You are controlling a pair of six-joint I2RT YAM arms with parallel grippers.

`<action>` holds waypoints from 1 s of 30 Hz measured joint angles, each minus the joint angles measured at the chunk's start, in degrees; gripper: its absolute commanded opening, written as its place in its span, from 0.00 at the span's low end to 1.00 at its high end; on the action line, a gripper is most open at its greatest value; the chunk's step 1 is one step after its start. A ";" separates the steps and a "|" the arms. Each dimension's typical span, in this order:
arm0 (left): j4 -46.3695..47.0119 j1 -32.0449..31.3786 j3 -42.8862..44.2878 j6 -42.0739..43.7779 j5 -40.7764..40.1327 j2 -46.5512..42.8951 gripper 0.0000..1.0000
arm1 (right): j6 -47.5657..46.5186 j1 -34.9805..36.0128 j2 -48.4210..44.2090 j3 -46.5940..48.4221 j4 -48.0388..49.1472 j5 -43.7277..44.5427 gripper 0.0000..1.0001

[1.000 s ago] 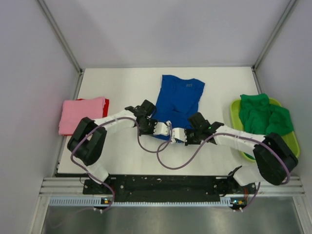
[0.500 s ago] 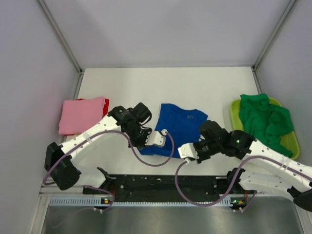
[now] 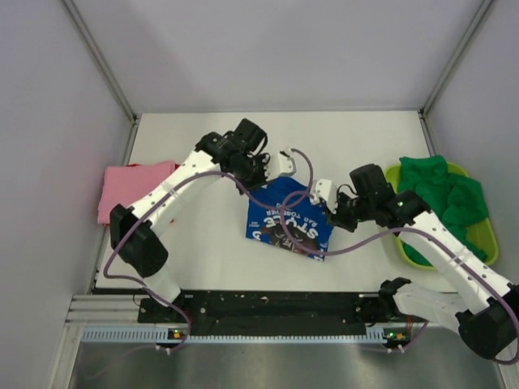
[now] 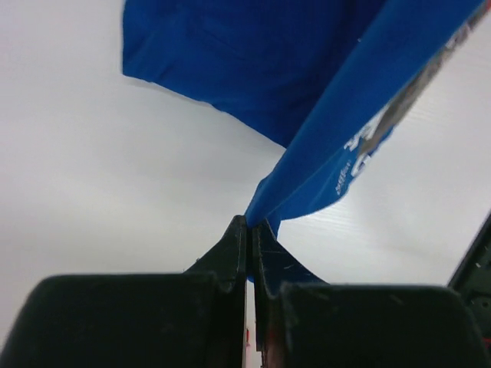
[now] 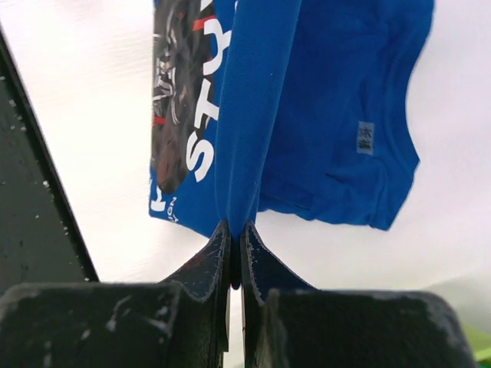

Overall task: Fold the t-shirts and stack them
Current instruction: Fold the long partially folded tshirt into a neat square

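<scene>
Royal-blue t-shirt [image 3: 285, 220] at mid-table, part raised off the white table [image 3: 203, 251], white lettering and a dark graphic turned upward in the overhead view. Pinched on its far-left part by the left gripper [image 3: 281, 168], fingers pressed together on a fold of blue cloth. Pinched on the right, slightly nearer, by the right gripper [image 3: 326, 197], fingers likewise squeezed onto the fabric with no gap to speak of.

From the left wrist: narrow slit between the dark fingers [image 4: 230, 245], a taut blue band running up and away from it, a plain blue layer lying flat on the table behind. From the right wrist: the same tight pinch, plus the printed side on the left of the band and, on the plain side, a small grey label. The label not legible from above.

From overhead alone: pink t-shirt [image 3: 134, 191] folded at the table's left edge, partly hidden by the left arm; green t-shirts [image 3: 442, 194] heaped in a lime-green basket [image 3: 487, 237] at the right edge, just beside the right arm.
</scene>
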 measured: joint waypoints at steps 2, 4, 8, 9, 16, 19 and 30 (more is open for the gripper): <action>1.42 0.70 3.80 -1.05 -0.96 3.72 0.00 | 1.44 -2.32 0.94 0.70 1.18 0.33 0.00; 2.69 1.03 6.97 -1.90 -2.03 6.86 0.00 | 2.86 -3.87 1.79 0.72 2.58 0.70 0.00; 4.09 1.11 11.98 -2.93 -3.91 12.39 0.00 | 5.40 -6.95 3.69 0.72 5.46 1.90 0.00; 4.44 1.11 12.72 -3.02 -4.37 13.49 0.00 | 5.88 -7.54 4.04 0.72 6.25 2.51 0.00; 10.21 1.09 15.26 -4.44 -9.97 19.89 0.00 | 9.99 -11.76 9.14 0.70 13.97 5.88 0.00; 13.70 1.09 15.54 -4.63 -12.00 22.01 0.00 | 11.04 -12.92 11.80 0.35 17.62 7.15 0.00; 22.14 1.14 17.18 -5.57 -14.25 31.21 0.02 | 14.51 -14.73 22.67 -2.75 29.42 14.93 0.00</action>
